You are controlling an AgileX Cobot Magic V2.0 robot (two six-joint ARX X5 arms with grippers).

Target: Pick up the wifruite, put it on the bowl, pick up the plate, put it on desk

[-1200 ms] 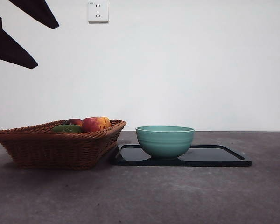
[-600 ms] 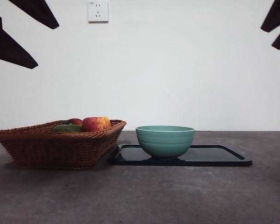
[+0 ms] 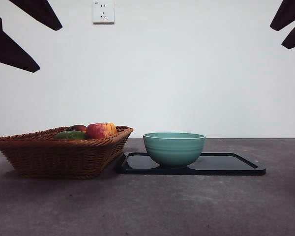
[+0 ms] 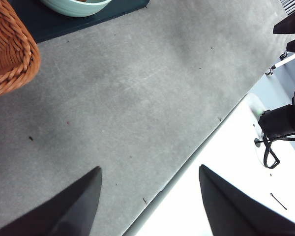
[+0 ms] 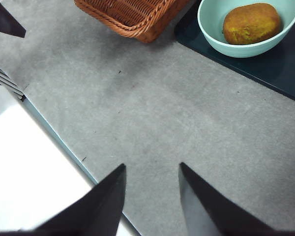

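Lay in the bowl (image 5: pixel 246 29) already, the wifruite (image 5: pixel 250 22). Hovered high with 2 jaws spread, right gripper (image 5: pixel 150 191); sat ahead, beneath the bowl, black tray (image 5: pixel 280 64).

I see the basket (image 3: pixel 64 150) on the table (image 3: pixel 152 206) at left, with the apple (image 3: pixel 101 130) and other fruit in it. Just beside it to the right lies the tray (image 3: pixel 226 164), carrying the bowl (image 3: pixel 173 148). The wifruite (image 5: pixel 250 23) sits in the bowl.
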